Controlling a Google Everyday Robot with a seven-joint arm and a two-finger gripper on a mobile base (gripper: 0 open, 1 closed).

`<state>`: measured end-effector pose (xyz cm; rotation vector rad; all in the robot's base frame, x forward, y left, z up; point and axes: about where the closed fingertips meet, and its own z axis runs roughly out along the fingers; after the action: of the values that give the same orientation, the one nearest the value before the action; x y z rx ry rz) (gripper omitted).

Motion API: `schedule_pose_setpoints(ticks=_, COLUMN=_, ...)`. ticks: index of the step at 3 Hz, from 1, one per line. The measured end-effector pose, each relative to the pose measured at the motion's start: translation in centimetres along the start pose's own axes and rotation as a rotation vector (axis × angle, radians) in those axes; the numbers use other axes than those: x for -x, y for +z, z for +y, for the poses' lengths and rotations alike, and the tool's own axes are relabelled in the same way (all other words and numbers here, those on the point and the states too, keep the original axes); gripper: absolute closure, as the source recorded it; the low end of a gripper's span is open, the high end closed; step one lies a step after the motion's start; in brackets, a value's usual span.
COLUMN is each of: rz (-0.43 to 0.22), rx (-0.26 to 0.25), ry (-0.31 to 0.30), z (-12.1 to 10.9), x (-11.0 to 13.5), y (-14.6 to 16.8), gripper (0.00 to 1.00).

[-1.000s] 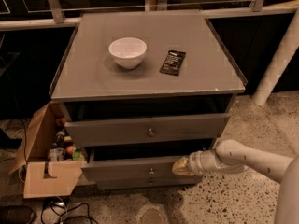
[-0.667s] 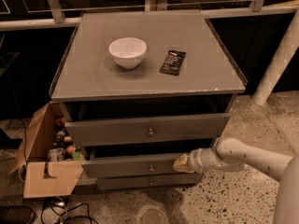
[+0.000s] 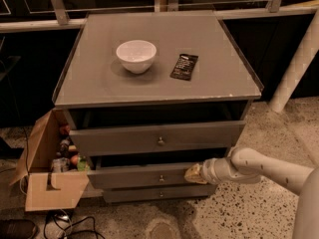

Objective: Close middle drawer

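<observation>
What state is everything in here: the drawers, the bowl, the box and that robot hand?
top drawer: open, pulled out less far than the middle drawer.
middle drawer: partly open.
bottom drawer: pushed in most.
bowl: upright, looks empty.
black packet: lying flat on the cabinet top.
cardboard box: open, items inside.
gripper: at the middle drawer's front, right of its knob.

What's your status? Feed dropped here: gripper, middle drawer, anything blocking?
Gripper at right end of middle drawer front. Drawer partly open, out past bottom drawer. Top drawer open above. Nothing visible blocking.
</observation>
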<state>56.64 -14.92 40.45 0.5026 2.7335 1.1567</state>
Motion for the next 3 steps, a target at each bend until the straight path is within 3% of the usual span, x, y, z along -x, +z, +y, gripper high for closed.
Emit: schedule_pose_setpoints(ticks=3, rz=0.01, rx=0.078, ry=-0.059, z=3.1, x=0.5, y=2.0, gripper=1.0)
